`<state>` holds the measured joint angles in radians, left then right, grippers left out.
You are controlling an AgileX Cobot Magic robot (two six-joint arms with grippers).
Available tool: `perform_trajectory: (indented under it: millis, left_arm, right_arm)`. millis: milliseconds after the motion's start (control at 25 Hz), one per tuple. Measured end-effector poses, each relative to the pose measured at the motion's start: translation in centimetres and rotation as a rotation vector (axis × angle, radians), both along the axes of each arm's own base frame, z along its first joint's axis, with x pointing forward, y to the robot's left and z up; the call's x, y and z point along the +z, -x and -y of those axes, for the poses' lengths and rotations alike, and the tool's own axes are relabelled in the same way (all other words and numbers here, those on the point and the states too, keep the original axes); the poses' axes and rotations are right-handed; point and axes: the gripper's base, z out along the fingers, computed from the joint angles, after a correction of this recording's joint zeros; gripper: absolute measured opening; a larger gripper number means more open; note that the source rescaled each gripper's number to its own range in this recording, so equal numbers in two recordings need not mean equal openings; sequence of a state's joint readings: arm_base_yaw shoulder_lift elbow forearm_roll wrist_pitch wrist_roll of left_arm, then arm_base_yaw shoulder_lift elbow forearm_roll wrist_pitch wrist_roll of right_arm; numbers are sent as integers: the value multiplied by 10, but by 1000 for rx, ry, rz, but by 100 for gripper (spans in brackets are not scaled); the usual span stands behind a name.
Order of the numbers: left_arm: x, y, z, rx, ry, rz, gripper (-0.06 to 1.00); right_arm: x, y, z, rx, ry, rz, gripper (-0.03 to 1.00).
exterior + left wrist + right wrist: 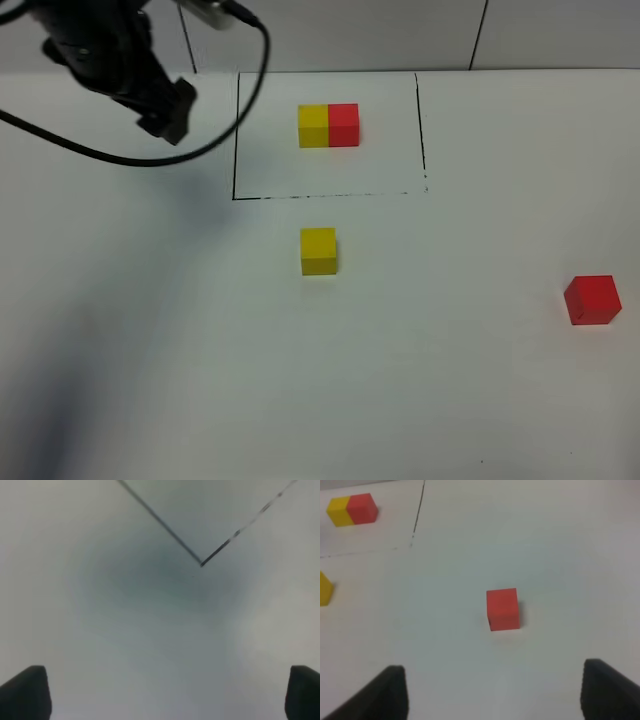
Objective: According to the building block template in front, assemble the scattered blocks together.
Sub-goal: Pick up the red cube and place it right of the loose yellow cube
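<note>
counter [140, 360]: white, flat;
left hand [167, 682]: fingers spread wide, holding nothing, over bare counter, with a corner of the black drawn rectangle [201, 563] just ahead of it;
right hand [495, 682]: fingers spread wide, holding nothing;
red cube [503, 609]: loose, ahead of the right hand, in line with the gap between its fingers, untouched;
yellow cube [318, 250]: loose, well apart from the red cube, just outside the rectangle;
building block template [328, 126]: yellow and red cubes joined, inside the rectangle, off to the right-arm side of the left hand
</note>
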<state>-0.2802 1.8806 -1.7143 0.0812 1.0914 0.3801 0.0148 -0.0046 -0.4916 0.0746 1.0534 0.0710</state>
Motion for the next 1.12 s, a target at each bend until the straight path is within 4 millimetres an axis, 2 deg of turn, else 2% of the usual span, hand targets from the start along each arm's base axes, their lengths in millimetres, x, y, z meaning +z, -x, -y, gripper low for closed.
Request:
perform_trajectory:
  millis: [120,240,400,520,680,840,1120]
  left_arm:
    - [20,21,-42,122,19,53,100]
    - [40,52,-66,213,43,106,100]
    - [66,110,-77,309,95,176,99]
    - [73,151,-82,390,132,171,97]
    - [71,207,-91,467,142,179,95]
    - [61,254,-97,512,175,232,93]
    - [25,325,-106,555,238,322,89]
  right_arm:
    - [0,0,0,0,0,0,48]
    - [0,0,0,0,0,1,48]
    - [0,0,0,0,0,1,48]
    - [0,0,0,0,0,1,48]
    - [0,0,0,0,0,1,48]
    - [0,0,0,0,0,1,48]
    - [0,0,0,-1,-2,1,48]
